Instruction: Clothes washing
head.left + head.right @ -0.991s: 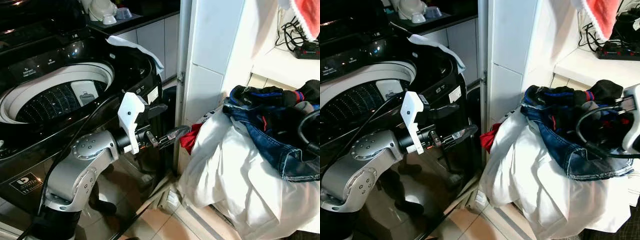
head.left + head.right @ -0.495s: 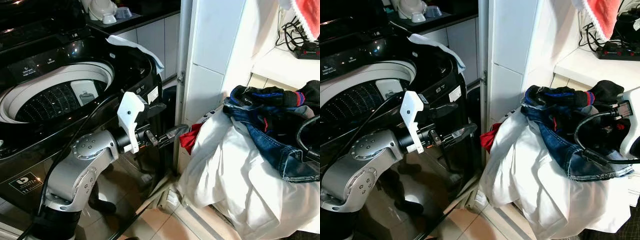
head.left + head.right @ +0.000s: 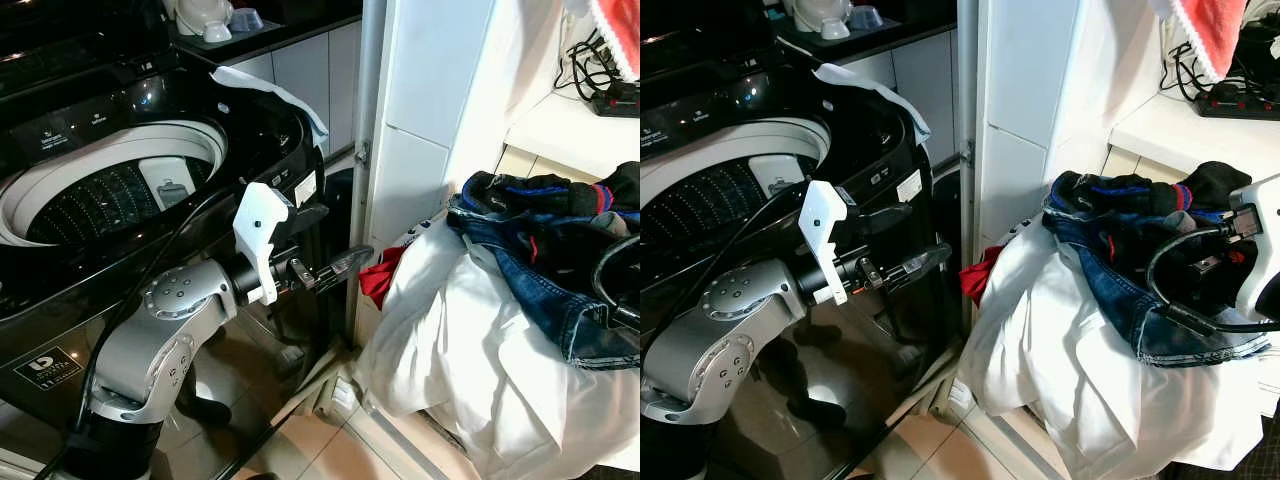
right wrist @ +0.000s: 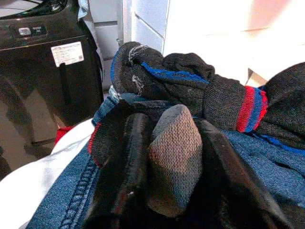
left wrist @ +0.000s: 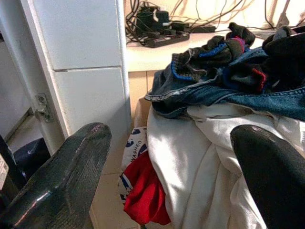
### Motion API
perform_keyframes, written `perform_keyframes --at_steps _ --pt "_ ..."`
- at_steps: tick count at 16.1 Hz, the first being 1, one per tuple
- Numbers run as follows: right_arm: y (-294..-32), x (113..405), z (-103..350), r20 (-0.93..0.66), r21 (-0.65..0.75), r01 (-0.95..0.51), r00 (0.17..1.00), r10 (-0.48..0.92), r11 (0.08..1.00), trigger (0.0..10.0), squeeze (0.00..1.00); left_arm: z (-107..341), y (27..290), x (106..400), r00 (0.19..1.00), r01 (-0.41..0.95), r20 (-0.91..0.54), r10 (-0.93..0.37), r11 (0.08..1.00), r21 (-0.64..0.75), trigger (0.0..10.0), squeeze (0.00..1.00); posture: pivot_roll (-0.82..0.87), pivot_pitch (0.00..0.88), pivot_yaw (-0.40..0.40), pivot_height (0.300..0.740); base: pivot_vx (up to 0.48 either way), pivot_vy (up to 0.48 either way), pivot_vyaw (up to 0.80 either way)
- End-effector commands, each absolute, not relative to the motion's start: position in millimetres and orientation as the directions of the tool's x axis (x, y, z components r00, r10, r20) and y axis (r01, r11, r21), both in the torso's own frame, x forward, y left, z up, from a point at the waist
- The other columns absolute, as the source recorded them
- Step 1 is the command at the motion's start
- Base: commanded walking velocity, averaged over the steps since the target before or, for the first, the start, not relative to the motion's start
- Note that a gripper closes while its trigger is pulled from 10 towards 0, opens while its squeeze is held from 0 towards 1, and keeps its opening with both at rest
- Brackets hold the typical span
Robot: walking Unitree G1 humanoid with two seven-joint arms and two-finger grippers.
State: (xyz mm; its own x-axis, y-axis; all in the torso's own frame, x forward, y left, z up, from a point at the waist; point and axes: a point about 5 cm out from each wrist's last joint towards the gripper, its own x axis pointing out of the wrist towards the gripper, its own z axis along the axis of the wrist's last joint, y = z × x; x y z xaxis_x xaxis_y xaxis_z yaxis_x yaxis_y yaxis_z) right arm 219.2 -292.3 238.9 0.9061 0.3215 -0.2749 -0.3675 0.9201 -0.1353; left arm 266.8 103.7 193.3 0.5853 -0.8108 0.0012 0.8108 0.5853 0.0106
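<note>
Atop the laundry pile, right pincer clamps a grey sock.

A tiled floor carries a black top-loading washing machine on the left and, on the right, a laundry heap: white sheet beneath blue jeans and dark socks.
</note>
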Motion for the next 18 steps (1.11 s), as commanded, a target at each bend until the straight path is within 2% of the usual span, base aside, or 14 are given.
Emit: perform_keyframes --at_steps 1,9,11,14,18 --pt "-292.3 217.8 242.5 -0.279 -0.144 -0.373 0.904 0.325 0.916 0.0 0.0 192.8 103.7 269.1 0.594 0.804 -0.009 -0.804 0.594 0.026 10.0 0.0 -0.05 0.0 0.037 0.74 0.0 0.0 0.0" --pt "-293.8 220.9 264.4 -0.151 -0.1 -0.363 0.926 0.347 0.926 0.0 0.0 196.5 104.9 279.6 0.657 0.752 0.015 -0.754 0.657 0.044 10.0 0.0 -0.06 0.0 0.041 0.74 0.0 0.0 0.0" --pt "-284.2 219.1 287.8 -0.035 -0.08 -0.405 0.914 0.404 0.911 0.0 0.0 201.3 106.2 286.0 0.698 0.713 0.045 -0.714 0.7 0.046 10.0 0.0 -0.06 0.0 0.042 0.74 0.0 0.0 0.0" --pt "-259.3 227.0 319.2 0.155 -0.044 -0.501 0.851 0.502 0.864 0.0 0.0 210.5 113.3 290.4 0.726 0.681 0.081 -0.682 0.731 0.045 10.0 0.0 -0.03 0.0 0.032 0.74 0.0 0.0 0.0" --pt "-229.1 263.2 312.8 0.202 0.067 -0.538 0.832 0.516 0.84 0.0 0.0 224.6 123.5 295.7 0.796 0.585 0.184 -0.577 0.811 0.012 10.0 0.0 0.01 0.0 0.011 0.74 0.0 0.0 0.0"
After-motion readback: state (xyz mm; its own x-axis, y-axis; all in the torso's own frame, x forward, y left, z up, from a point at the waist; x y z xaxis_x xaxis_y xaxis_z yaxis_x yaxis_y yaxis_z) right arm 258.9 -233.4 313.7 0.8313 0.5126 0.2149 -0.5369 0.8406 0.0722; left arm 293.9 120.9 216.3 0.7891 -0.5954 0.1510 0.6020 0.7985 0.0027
